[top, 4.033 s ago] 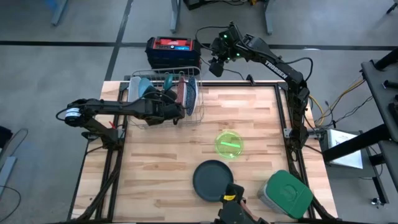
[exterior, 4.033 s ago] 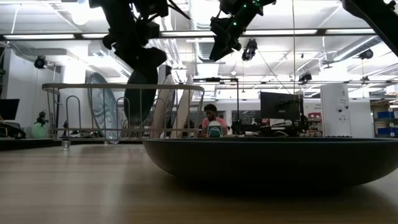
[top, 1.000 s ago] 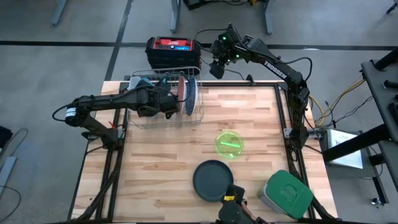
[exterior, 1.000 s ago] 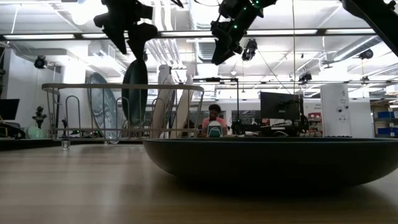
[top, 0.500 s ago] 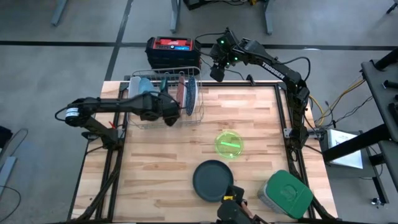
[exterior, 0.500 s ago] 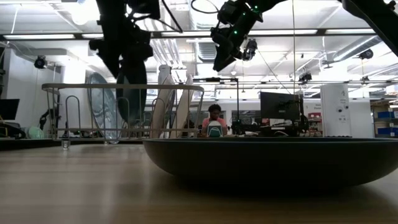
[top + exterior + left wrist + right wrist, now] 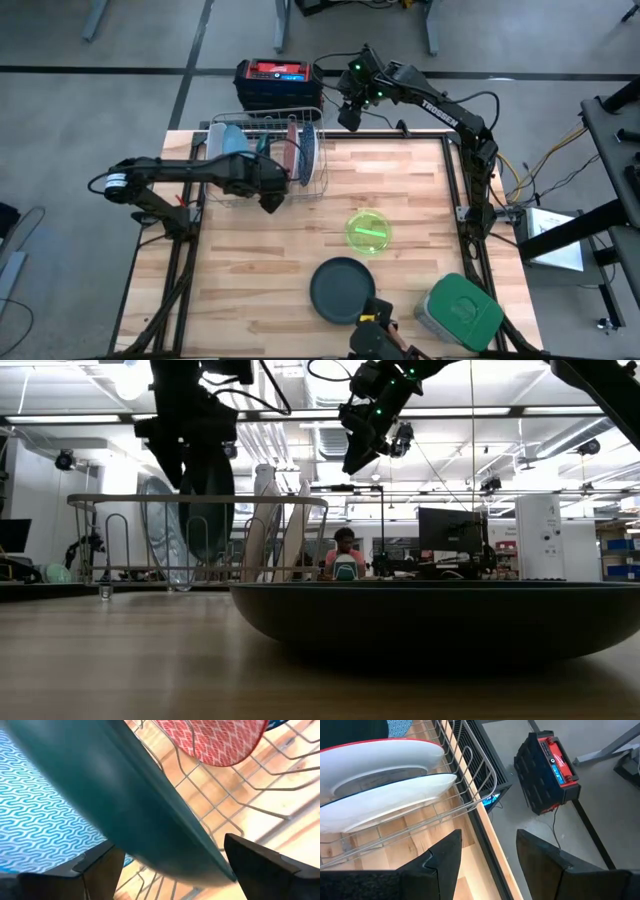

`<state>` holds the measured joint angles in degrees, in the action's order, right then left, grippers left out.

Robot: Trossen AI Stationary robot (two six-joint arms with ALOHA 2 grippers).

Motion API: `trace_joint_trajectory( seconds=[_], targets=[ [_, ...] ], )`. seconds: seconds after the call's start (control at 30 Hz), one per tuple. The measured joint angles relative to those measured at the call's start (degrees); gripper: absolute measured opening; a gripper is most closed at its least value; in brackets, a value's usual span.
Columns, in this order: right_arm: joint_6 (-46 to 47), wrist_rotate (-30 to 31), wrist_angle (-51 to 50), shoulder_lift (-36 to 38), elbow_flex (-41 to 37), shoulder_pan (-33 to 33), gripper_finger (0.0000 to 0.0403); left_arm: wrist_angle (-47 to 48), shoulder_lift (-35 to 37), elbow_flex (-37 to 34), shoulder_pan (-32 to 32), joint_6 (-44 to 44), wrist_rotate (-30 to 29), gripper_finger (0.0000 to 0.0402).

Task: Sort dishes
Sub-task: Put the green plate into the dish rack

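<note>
The left gripper (image 7: 268, 196) is positioned at the front edge of the wire rack (image 7: 312, 183), with its fingers (image 7: 260, 865) spread wide on either side of a dark teal dish (image 7: 150, 820). That dish stands on edge in the rack; whether the fingers actually touch it cannot be determined, but the jaws appear released rather than clamped. A blue-patterned dish (image 7: 45, 830) is located to the left of the teal one, and a red-patterned dish (image 7: 215, 742) is slotted on its other side. Two white plates (image 7: 385, 800) are also held upright in the rack. A lime green bowl (image 7: 368, 230) and a dark grey plate (image 7: 342, 290) are placed flat on the table (image 7: 250, 290), well apart from the rack. The right gripper (image 7: 347, 112) is suspended above the rack's far corner, parted and holding nothing.
</note>
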<state>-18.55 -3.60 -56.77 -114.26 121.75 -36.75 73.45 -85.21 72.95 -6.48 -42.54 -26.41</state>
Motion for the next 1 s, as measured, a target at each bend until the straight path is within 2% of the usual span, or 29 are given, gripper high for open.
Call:
trace_joint_trajectory(
  seconds=[0.33,0.43,0.53,0.8,1.0],
  targets=[
    [-0.02,0.0,0.0,0.0,0.0,0.0,0.0179,8.61,0.0,6.14,0.11,-0.1,-0.42,0.0325],
    [-0.02,0.01,0.02,0.0,0.0,0.0,0.0179,9.52,0.0,7.61,0.12,0.58,-2.49,0.0325],
    [-0.04,0.0,0.02,0.0,0.0,0.0,0.0179,9.6,0.0,8.8,0.17,1.48,-7.05,0.0325],
    [-0.04,0.02,0.04,0.02,0.01,0.0,0.0179,6.75,0.01,8.1,-0.03,1.53,-15.37,0.0325],
    [0.27,0.02,0.04,0.09,0.0,0.0,0.0179,3.52,0.02,5.56,-0.17,1.49,-16.5,0.0325]
  ],
)
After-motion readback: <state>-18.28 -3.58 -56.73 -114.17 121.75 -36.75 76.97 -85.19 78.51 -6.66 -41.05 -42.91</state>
